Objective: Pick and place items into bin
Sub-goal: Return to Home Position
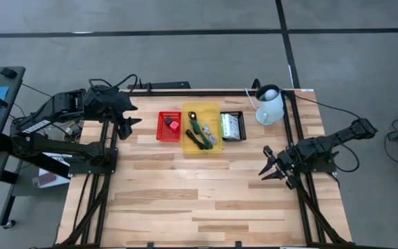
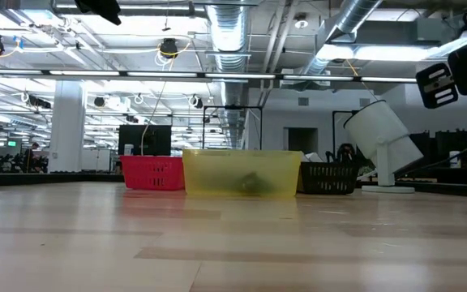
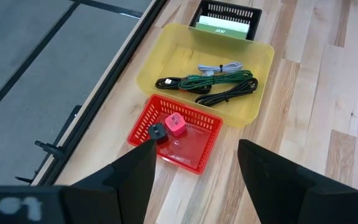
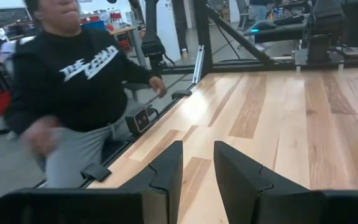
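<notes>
**Sorting into the bins: layout near the end of the job**

Showing a sort judged all but complete, with only the homing of the arms left to do. Left hand [image 3: 197, 146] partly open and holding nothing, poised above the desk [image 1: 206, 200], all three containers just ahead of and below its fingers [image 3: 129, 174].

- Nearest that hand: red basket [image 3: 191, 113], holding a small red block [image 3: 174, 124] and a small dark block [image 3: 158, 132] side by side.
- Next beyond, touching or just beside the red basket: yellow bin [image 3: 179, 53], holding a green cable [image 3: 222, 79], black cables [image 3: 232, 93] and a pale grey cable [image 3: 219, 67], loosely coiled and overlapping.
- Farthest from the left hand: black basket [image 3: 229, 9], holding a flat white-and-green pack [image 3: 224, 26].

Right hand [image 1: 268, 164] parted and empty, well apart from all three containers, across the desk from the left hand. Pointed, in its own wrist view, toward a person [image 4: 86, 81] beyond the desk edge.

White lamp [image 1: 270, 105] just beside the black basket, on the right hand's side of it; judged no part of the job.

No loose item seen on the bare boards near either hand in the high view, so nothing evidently left to pick, as far as visible. In the low view, the yellow bin's contents only a dim shape through its wall.
</notes>
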